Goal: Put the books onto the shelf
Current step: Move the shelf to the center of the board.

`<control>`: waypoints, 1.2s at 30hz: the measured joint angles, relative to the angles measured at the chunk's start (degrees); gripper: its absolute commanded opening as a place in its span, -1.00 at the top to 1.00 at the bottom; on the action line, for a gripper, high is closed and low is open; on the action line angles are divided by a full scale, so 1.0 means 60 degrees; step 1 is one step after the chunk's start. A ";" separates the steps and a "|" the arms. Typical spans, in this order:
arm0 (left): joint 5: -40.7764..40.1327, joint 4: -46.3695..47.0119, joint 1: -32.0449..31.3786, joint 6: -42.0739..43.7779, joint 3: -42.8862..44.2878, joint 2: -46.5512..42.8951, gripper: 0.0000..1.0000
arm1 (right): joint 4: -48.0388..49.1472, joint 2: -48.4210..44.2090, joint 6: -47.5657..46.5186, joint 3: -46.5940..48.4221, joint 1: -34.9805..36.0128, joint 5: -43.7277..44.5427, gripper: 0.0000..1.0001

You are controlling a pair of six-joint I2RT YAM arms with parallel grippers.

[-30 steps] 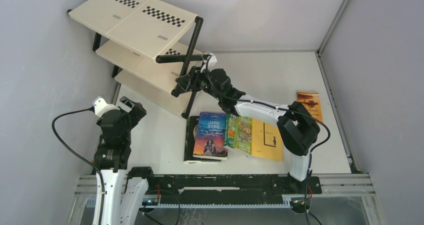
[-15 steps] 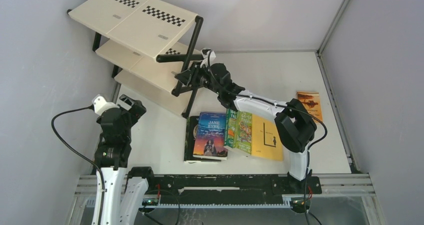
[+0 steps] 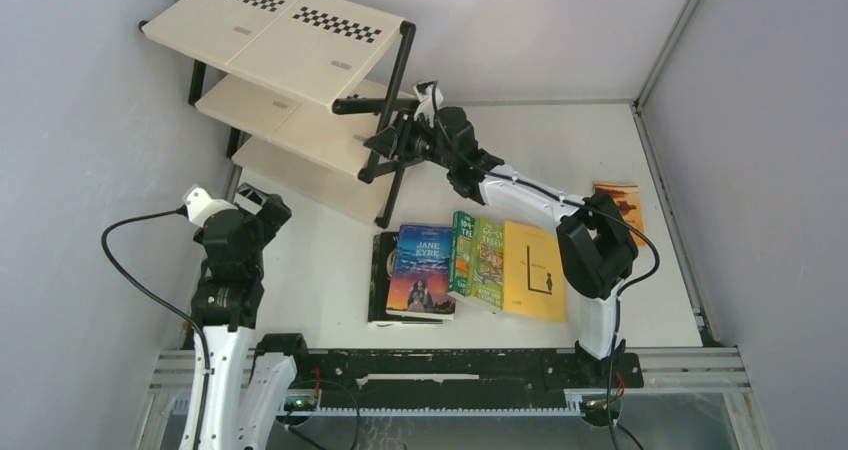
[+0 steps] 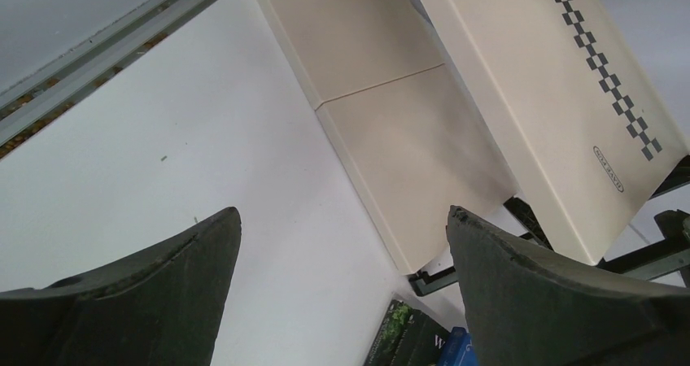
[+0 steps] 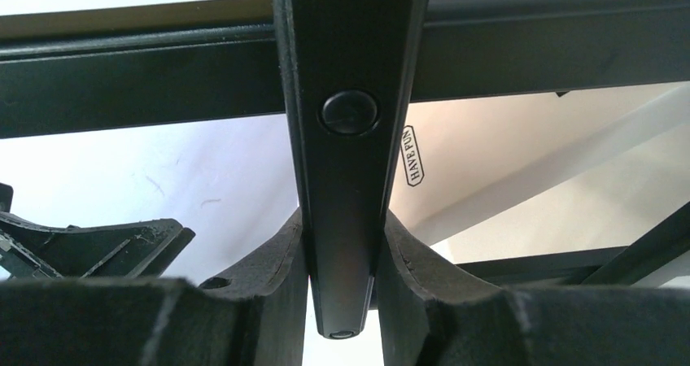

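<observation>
Reaches with the right arm across the white bench (image 3: 560,140) toward its far left corner, right fingers (image 5: 272,289) clamped from both sides on a black metal upright (image 5: 348,65) of the three-tier shelf of cream boards with black checkerboard strips (image 3: 290,45). Shows, from the right wrist, that upright running down between the two pads and touching both, with a round black screw head (image 5: 348,111) on its face and a black crossbar (image 5: 146,81) behind it.

Holds the left fingers (image 4: 529,293) spread wide with nothing between them, above bare bench near the left edge, pointed at the shelf's lower boards.

Lying flat on the bench, side by side at the middle of the near edge, the row's left end close to the shelf's foot: a black paperback (image 3: 380,275) half under the blue "Jane Eyre" paperback (image 3: 423,270), then two green cartoon-covered paperbacks (image 3: 478,262) overlapping, then a plain yellow paperback (image 3: 533,270) at the right end of the row. Apart from these, near the right edge: a small orange paperback (image 3: 625,198), partly hidden behind the right arm's elbow.

Catches, at the bottom of the left wrist view, only a dark book corner and a sliver of blue below the shelf's foot.
</observation>
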 measured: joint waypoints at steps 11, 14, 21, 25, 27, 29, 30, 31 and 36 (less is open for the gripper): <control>-0.0040 0.0583 0.0000 -0.0335 0.0000 0.0499 -1.00 | -0.0645 0.0000 -0.0076 0.0295 -0.1413 -0.0980 0.89; -0.0040 0.0776 0.0000 -0.0426 0.0000 0.0659 -1.00 | -0.0969 0.0084 -0.0084 0.0528 -0.1752 -0.1279 0.89; -0.0047 0.0991 0.0000 -0.0495 -0.0004 0.1005 -1.00 | -0.1541 0.0087 -0.0259 0.0794 -0.2652 -0.1821 0.89; -0.0047 0.1268 0.0000 -0.0528 -0.0025 0.1224 -0.99 | -0.1832 0.0087 -0.0386 0.0911 -0.3209 -0.2193 0.89; -0.0044 0.1450 0.0000 -0.0594 -0.0025 0.1399 -0.99 | -0.2047 0.0087 -0.0477 0.0984 -0.3479 -0.2441 0.89; -0.0044 0.1647 0.0000 -0.0667 -0.0025 0.1614 -1.00 | -0.2215 0.0087 -0.0543 0.1049 -0.3694 -0.2707 0.89; -0.0044 0.1752 0.0000 -0.0714 -0.0025 0.1756 -1.00 | -0.2324 0.0087 -0.0583 0.1093 -0.3792 -0.2834 0.89; -0.0040 0.1854 0.0000 -0.0747 -0.0025 0.1869 -1.00 | -0.2444 0.0087 -0.0637 0.1133 -0.3909 -0.3009 0.89; 0.0033 0.2561 0.0000 -0.1016 -0.0025 0.2743 -1.00 | -0.2911 0.0084 -0.0794 0.1271 -0.4477 -0.3821 0.90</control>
